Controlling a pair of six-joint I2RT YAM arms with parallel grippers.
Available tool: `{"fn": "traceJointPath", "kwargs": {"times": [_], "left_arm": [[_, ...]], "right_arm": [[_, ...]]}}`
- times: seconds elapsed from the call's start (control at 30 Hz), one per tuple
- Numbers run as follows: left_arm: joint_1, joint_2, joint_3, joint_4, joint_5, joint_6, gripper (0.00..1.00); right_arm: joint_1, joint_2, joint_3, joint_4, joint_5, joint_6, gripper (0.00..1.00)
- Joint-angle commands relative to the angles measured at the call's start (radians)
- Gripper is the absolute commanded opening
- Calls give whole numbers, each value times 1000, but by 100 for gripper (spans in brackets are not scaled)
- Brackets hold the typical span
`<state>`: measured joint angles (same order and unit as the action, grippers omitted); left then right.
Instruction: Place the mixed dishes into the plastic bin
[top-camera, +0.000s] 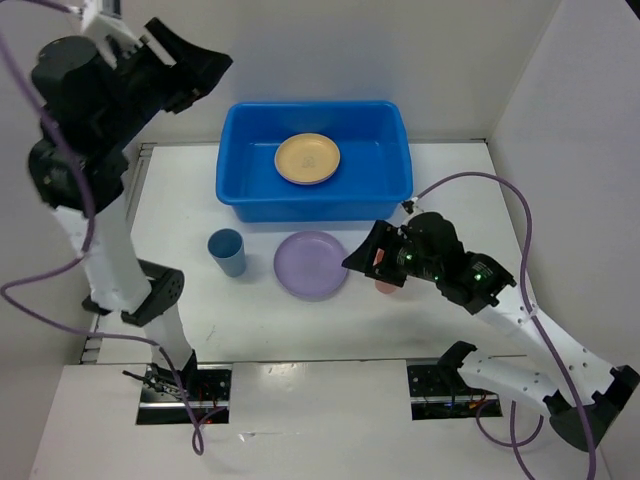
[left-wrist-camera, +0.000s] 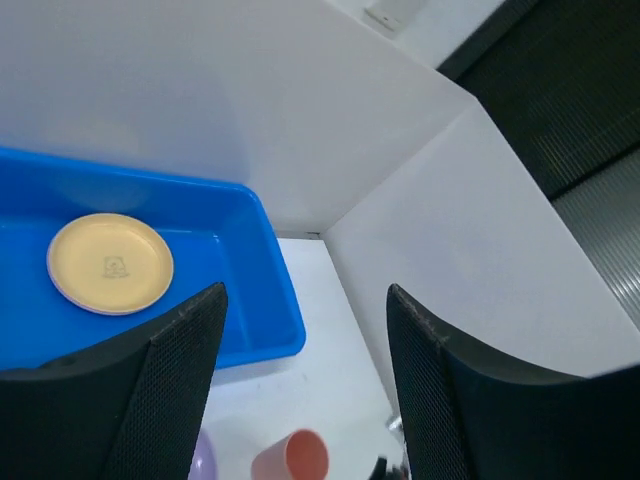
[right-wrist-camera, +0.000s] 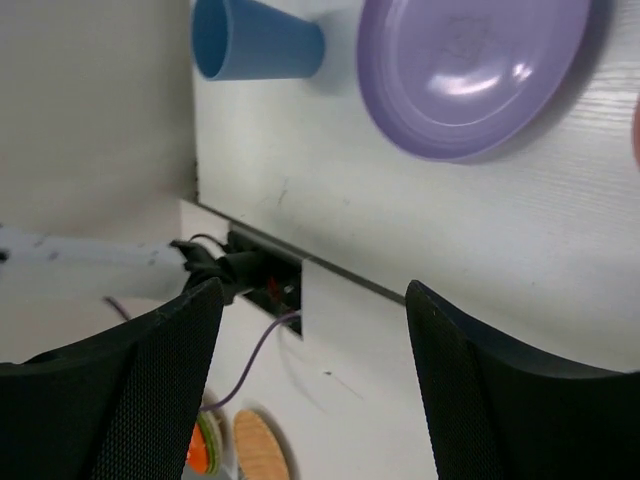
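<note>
The blue plastic bin (top-camera: 392, 135) stands at the back centre, with a yellow plate (top-camera: 307, 158) lying flat inside it. In front of it on the table lie a lilac plate (top-camera: 311, 264) and an upright blue cup (top-camera: 227, 251). A coral-red cup (top-camera: 386, 287) shows only partly under my right gripper (top-camera: 358, 258), which hangs open and empty just right of the lilac plate. My left gripper (top-camera: 208, 80) is raised high at the back left, open and empty. Its wrist view looks down on the bin (left-wrist-camera: 262, 290), the yellow plate (left-wrist-camera: 110, 263) and the coral-red cup (left-wrist-camera: 300, 458).
White walls close in the table at the back and right (top-camera: 560, 120). The arm bases (top-camera: 185, 385) sit at the near edge, with purple cables looping on both sides. Off the near table edge, the right wrist view shows a round wooden disc (right-wrist-camera: 258, 448).
</note>
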<state>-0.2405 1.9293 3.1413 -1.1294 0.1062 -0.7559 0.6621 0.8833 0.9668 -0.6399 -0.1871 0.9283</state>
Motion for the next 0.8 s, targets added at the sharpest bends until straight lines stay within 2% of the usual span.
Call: {"fn": "traceJointPath", "kwargs": {"times": [0.0,0.03,0.17,0.2,0.3,0.33,0.37,0.4,0.47,0.6,0.77], "left_arm": [[-11,-51,-61,-168,-33,124,72],[-11,-93,-126,-168,-33,124,72],[-31,-303,-392,-152,-152,161,72],[-31,-346,-543,-129,-175,176,72],[-31,-577,-827,40,-175,176,72],[-22,-645,-927,147,-163,176,72],[-22,-762,-1093,192,-172,161,72],[-22,-808,-1154,224,-172,147,72],[-22,-874,-1227,261,-154,147,72],[-22,-862,-1294,221,-138,181,75],[-22,-851,-1354,234,-128,191,76]], "right_arm": [[45,32,53,-53,228,15,78],[45,43,88,-73,315,4,78],[45,78,154,-173,460,4,78],[45,97,165,-196,480,15,78],[5,112,165,-283,551,24,78],[-5,121,165,-302,576,24,78],[-36,121,165,-319,592,24,78],[-56,121,165,-345,603,24,78],[-106,112,165,-357,603,-9,77],[-269,121,132,-366,603,-89,76],[-308,166,79,-311,554,-123,74]]}}
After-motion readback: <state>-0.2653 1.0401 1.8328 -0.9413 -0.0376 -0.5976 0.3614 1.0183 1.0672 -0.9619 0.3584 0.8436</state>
